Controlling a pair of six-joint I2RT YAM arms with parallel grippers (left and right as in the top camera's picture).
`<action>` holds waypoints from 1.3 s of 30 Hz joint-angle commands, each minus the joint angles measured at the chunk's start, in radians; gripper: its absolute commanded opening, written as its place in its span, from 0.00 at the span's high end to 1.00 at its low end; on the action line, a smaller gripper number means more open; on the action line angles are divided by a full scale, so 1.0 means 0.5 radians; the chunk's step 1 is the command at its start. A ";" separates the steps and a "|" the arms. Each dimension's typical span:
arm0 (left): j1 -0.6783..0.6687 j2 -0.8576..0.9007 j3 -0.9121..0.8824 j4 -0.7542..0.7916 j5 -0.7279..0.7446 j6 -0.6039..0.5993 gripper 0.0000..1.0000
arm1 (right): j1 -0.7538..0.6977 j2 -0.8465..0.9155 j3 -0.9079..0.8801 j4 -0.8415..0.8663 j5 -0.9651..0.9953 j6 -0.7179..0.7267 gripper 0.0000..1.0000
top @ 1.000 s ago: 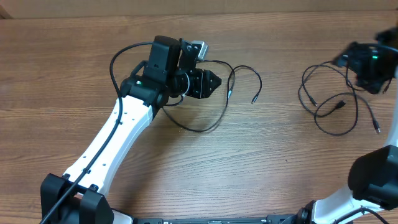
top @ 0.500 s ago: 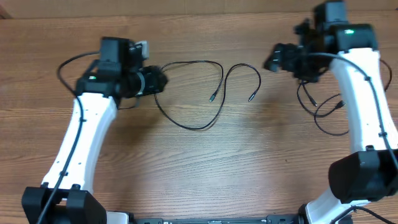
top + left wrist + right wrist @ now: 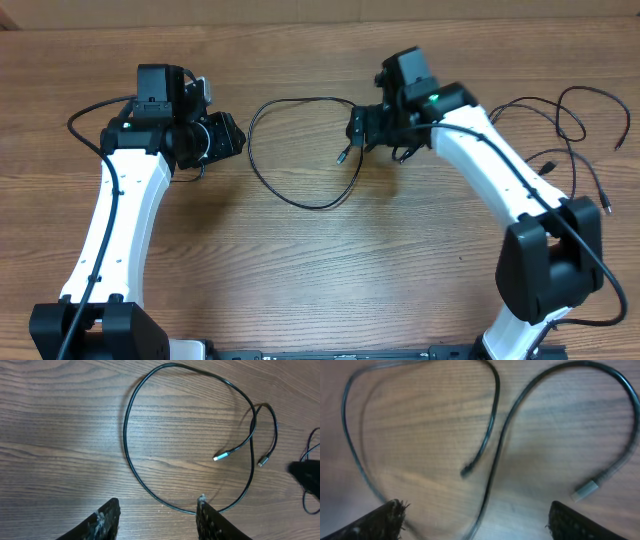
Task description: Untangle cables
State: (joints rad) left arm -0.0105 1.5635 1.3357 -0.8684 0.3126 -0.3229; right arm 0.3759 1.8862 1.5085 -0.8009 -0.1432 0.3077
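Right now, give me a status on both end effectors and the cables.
Left end effector open, empty, above the looped cable. Right end effector open, empty, over its plug ends. More cables tangled at far right. Nothing in the way.

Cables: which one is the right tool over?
The big looped cable in the centre. The right tool hovers open above its plug ends, which show in the right wrist view. The other cables lie bunched at the far right.
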 commanded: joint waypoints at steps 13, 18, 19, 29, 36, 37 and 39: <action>0.005 -0.045 0.019 -0.044 -0.011 -0.029 0.53 | 0.105 0.395 -0.201 0.642 0.127 0.443 0.20; -0.023 -0.045 0.019 -0.047 -0.012 -0.028 0.53 | 0.105 0.425 -0.201 0.783 0.117 0.442 0.40; -0.030 -0.045 0.019 -0.047 -0.012 -0.029 0.53 | 0.105 0.425 -0.201 0.797 0.101 0.443 0.46; -0.034 -0.045 0.019 -0.043 -0.012 -0.029 0.54 | 0.026 0.323 -0.148 0.711 0.090 0.423 0.96; -0.034 -0.045 0.019 -0.041 -0.012 -0.029 0.54 | -0.146 0.020 -0.033 0.465 0.100 0.220 0.96; -0.034 -0.045 0.019 -0.042 -0.012 -0.028 0.54 | -0.185 -0.034 -0.018 0.416 0.121 0.204 0.96; -0.034 -0.045 0.019 -0.042 -0.012 -0.029 0.54 | -0.283 -0.133 0.021 0.301 0.201 0.204 0.96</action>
State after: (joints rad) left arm -0.0200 1.5635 1.3357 -0.8913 0.3096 -0.3336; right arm 0.2981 1.9442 1.4540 -0.6136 -0.0963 0.4538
